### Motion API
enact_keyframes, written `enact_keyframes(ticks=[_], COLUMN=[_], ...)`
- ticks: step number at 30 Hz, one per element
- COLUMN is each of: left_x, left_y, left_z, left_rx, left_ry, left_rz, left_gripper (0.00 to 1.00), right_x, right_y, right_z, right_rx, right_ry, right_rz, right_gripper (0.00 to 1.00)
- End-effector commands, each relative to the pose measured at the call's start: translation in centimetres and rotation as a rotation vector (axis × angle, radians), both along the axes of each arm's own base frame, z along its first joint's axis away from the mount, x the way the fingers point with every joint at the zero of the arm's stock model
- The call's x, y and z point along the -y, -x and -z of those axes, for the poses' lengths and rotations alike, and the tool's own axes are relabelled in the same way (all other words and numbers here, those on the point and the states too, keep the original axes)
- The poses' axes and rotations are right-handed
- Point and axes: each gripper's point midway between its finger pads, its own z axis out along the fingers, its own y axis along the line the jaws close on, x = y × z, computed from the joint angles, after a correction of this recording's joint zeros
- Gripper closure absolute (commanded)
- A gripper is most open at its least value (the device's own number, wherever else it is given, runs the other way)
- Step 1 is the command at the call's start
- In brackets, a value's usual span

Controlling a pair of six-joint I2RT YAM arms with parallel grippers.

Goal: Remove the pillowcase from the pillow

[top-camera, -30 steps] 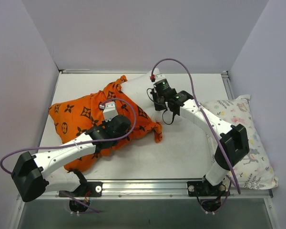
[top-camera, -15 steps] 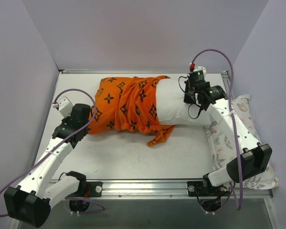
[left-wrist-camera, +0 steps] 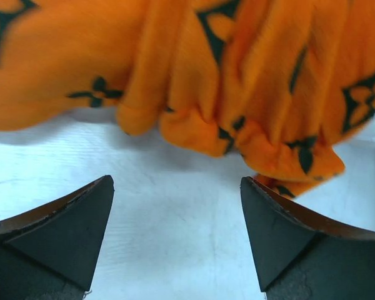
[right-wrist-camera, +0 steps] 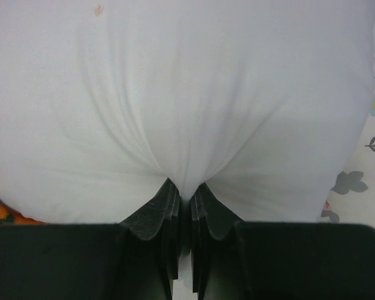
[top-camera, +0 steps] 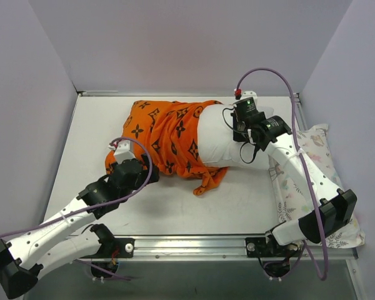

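White worktop point(top-camera: 237, 200), boxed in by pale lilac walls point(top-camera: 175, 44) on three sides. Metal rail along the near edge.

Right claw point(right-wrist-camera: 184, 190): shut tight on a pinch of the pillow point(top-camera: 215, 140), with white cloth puckered into folds that run into the jaws. The bare end of the pillow bulges straight ahead of this claw. A sliver of orange shows low on its left side.

Left claw point(left-wrist-camera: 175, 181): jaws wide apart, nothing between them but bare worktop. The bunched edge of the pillowcase point(top-camera: 169, 134) lies just ahead of the fingertips, and one gathered fold sits just beside the right fingertip. I cannot tell whether it touches.

Pillowcase: orange with a black flower print, partly off. It sheathes the end of the pillow farthest from the right claw, and a loose flap trails onto the worktop between the two claws.

Handling, as I judge it:
- The fabric is thin, limp and light. It will gather rather than slide as one piece, so a shallow pinch may slip off.
- The pillow is soft and gives under grip, so the right claw's hold is only a moderate anchor.
- The best hold for the left claw looks like the thick gathered edge directly in front of it, pulling away from the right claw.

Surroundings:
- A printed pillow point(top-camera: 319, 181) lies just beside the right claw's outer side, partly off the worktop edge.
- The purple cable point(top-camera: 269, 72) arcs above the right claw.
- The side wall is near behind the left claw and limits the pulling room.
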Motion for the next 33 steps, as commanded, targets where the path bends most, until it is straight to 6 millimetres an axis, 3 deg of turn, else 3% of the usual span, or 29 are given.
enact_keyframes(ticks=[1,4,10,11,15,17,19,20,21,22,24,25,27,28,31,33], left_x=[3.6,4.9,6.1,5.6,4.6,4.7,4.4,4.2,3.8,3.1,1.3,-1.4,-5.5,-9.1,-15.4,-17.5], left_y=[0.5,-0.3,-4.2,-5.9,-8.0,-8.5,-9.1,-9.3,-9.7,-9.5,-9.2,-9.6,-8.1,-8.4,-7.4,-7.0], left_z=[-0.1,1.0,2.8,2.9,2.9,1.6,0.5,0.5,-0.2,-0.1,-0.6,-1.5,-1.9,-3.1,-4.8,-6.3], left_rx=[0.042,0.039,0.100,0.130,0.167,0.209,0.236,0.234,0.240,0.221,0.212,0.224,0.188,0.195,0.188,0.174], left_ry=[0.091,0.071,0.113,0.152,0.161,0.189,0.180,0.170,0.160,0.136,0.097,0.067,0.033,0.035,0.027,0.006], left_rz=[0.061,0.047,0.020,-0.016,-0.041,-0.022,-0.012,-0.007,-0.014,-0.027,-0.084,-0.193,-0.302,-0.409,-0.545,-0.585], left_gripper=[0.09,0.05,0.03,0.03,0.04,0.16,0.39,0.78,0.92,1.00,1.00,1.00,1.00,1.00,1.00,1.00], right_x=[-0.4,-0.7,-0.9,-0.9,-0.7,-0.7,-0.7,-0.8,-0.7,-0.6,-0.1,0.1,0.8,1.0,1.7,2.3], right_y=[0.2,0.4,0.9,1.1,1.4,1.6,1.7,1.8,1.8,1.8,1.8,1.9,1.8,1.7,1.8,2.0], right_z=[-1.9,-1.9,-2.4,-2.3,-2.6,-2.8,-3.0,-3.0,-3.0,-3.2,-3.7,-3.9,-4.4,-4.7,-5.7,-6.5], right_rx=[0.067,0.067,0.069,0.066,0.071,0.077,0.081,0.083,0.083,0.090,0.105,0.109,0.117,0.123,0.132,0.141], right_ry=[-0.022,-0.024,-0.034,-0.034,-0.027,-0.029,-0.033,-0.032,-0.028,-0.027,-0.016,-0.014,-0.020,-0.029,-0.055,-0.078], right_rz=[-0.001,-0.010,-0.023,-0.024,-0.026,-0.030,-0.031,-0.032,-0.031,-0.027,-0.016,-0.009,0.013,0.020,0.040,0.052], right_gripper=[1.00,1.00,1.00,1.00,1.00,1.00,1.00,1.00,1.00,1.00,1.00,1.00,1.00,1.00,1.00,1.00])
